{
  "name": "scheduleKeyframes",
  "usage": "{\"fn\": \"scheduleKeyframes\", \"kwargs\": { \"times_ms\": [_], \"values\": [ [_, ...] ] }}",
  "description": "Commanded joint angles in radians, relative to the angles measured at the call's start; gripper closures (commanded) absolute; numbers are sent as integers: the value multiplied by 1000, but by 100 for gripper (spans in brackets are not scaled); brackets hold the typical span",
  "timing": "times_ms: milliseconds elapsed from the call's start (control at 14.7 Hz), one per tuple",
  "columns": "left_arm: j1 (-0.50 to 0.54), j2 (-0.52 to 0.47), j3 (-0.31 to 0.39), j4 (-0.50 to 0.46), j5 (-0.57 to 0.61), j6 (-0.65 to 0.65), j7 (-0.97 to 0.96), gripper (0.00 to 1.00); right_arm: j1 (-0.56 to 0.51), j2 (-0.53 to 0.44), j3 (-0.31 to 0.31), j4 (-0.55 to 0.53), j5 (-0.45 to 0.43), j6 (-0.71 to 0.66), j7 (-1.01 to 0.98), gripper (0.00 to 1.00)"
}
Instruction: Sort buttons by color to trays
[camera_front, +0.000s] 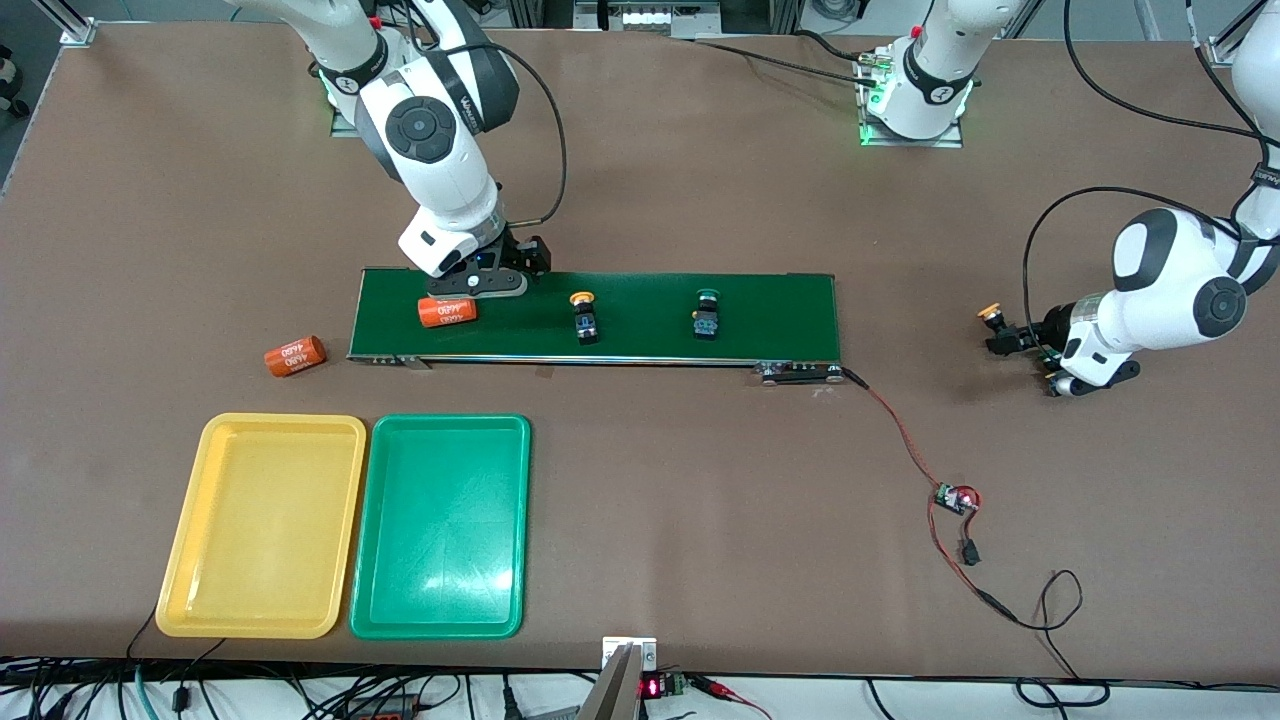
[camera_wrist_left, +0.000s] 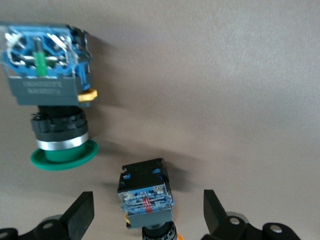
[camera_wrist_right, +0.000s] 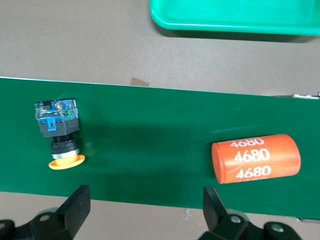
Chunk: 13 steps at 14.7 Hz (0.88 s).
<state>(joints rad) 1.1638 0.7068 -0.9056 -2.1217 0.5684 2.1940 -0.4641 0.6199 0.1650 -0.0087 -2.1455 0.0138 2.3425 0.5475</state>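
Observation:
Two buttons lie on the dark green belt (camera_front: 640, 300): a yellow-capped one (camera_front: 583, 318) and a green-capped one (camera_front: 707, 315). My right gripper (camera_front: 488, 284) is open and empty over the belt's edge at the right arm's end, beside an orange cylinder (camera_front: 447, 311). The right wrist view shows its open fingers (camera_wrist_right: 75, 210), the yellow-capped button (camera_wrist_right: 57, 130) and the cylinder (camera_wrist_right: 256, 157). My left gripper (camera_front: 1020, 342) is open low at the left arm's end of the table. Its fingers (camera_wrist_left: 80, 217) stand either side of a yellow-capped button (camera_wrist_left: 146, 197), not gripping it. A green-capped button (camera_wrist_left: 50, 100) lies beside it. The yellow tray (camera_front: 262, 525) and green tray (camera_front: 440, 525) hold nothing.
A second orange cylinder (camera_front: 295, 355) lies on the table off the belt's end. A red-and-black cable runs from the belt to a small circuit board (camera_front: 955, 497). The trays lie side by side, nearer to the front camera than the belt.

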Motion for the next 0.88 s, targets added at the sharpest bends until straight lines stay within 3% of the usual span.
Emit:
{"fn": "scheduleKeyframes", "kwargs": {
  "times_ms": [0,136,204,408,679,815],
  "values": [
    [-15,0,7,-4,30,9,-21,63,6,27,4,7,-1,49,26,0],
    [-15,6,5,2,30,7,-24,92,7,50,4,7,-1,90,29,0],
    [-16,3,2,9,30,7,-22,99,9,60,4,9,-1,98,29,0],
    [-87,-12,-25,49,28,-48,-24,100,4,76,4,7,2,95,32,0],
    [-271,-3,-74,234,-17,-239,-28,100,-5,74,3,13,2,72,48,0],
    [-382,-9,-82,272,-42,-258,-42,100,-2,76,3,15,2,72,83,0]
  ]
}}
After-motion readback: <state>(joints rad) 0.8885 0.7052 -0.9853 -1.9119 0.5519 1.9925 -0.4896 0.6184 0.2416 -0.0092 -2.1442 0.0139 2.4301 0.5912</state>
